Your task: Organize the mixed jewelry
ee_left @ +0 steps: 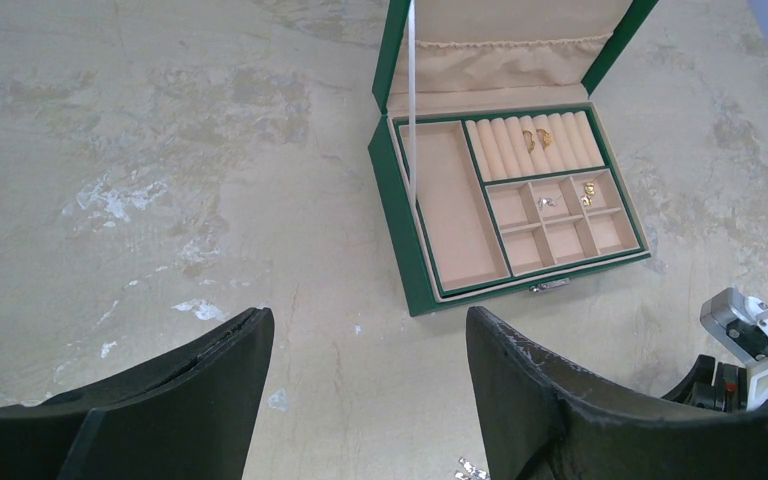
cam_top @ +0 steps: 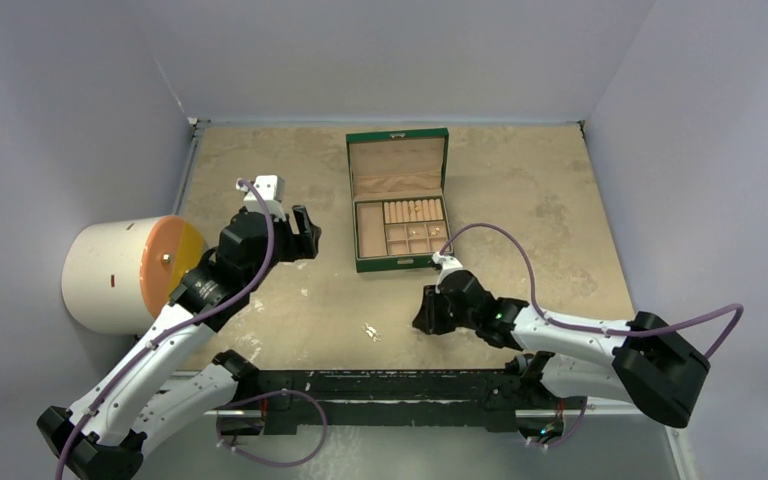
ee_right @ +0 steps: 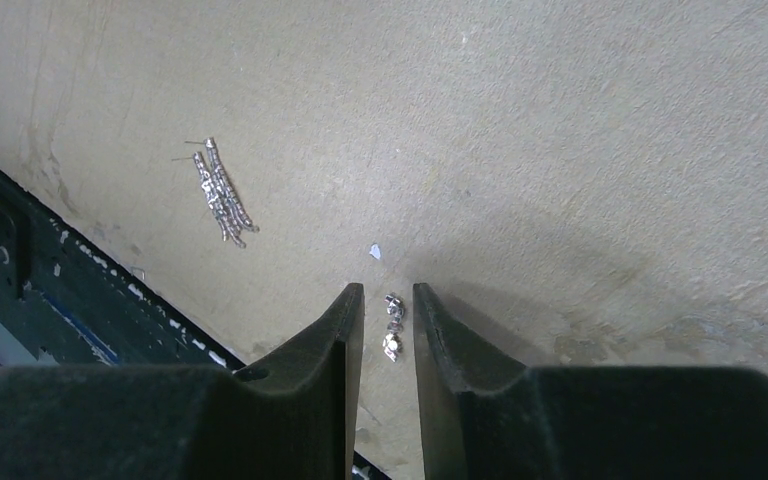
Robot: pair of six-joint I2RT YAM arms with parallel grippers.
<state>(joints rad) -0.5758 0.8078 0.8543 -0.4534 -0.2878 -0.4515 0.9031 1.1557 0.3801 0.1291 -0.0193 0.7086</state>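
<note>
A small glittery silver cluster (ee_right: 393,326) lies on the table between the narrowly parted fingers of my right gripper (ee_right: 388,290), with a gap on each side. That gripper (cam_top: 422,312) is low over the table, in front of the green box. A pair of long silver glittery earrings (ee_right: 220,190) lies to its left, also seen from above (cam_top: 370,331) and in the left wrist view (ee_left: 472,470). Gold hoops (ee_left: 537,138), a silver piece (ee_left: 545,202) and a gold piece (ee_left: 589,190) sit in the box. My left gripper (cam_top: 305,232) is open and empty, raised left of the box.
The open green box (cam_top: 398,265) with tan lining stands at the table's middle back. A white cylinder with an orange face (cam_top: 120,275) sits at the left wall. A black rail (cam_top: 390,385) runs along the near edge. Grey walls enclose the table.
</note>
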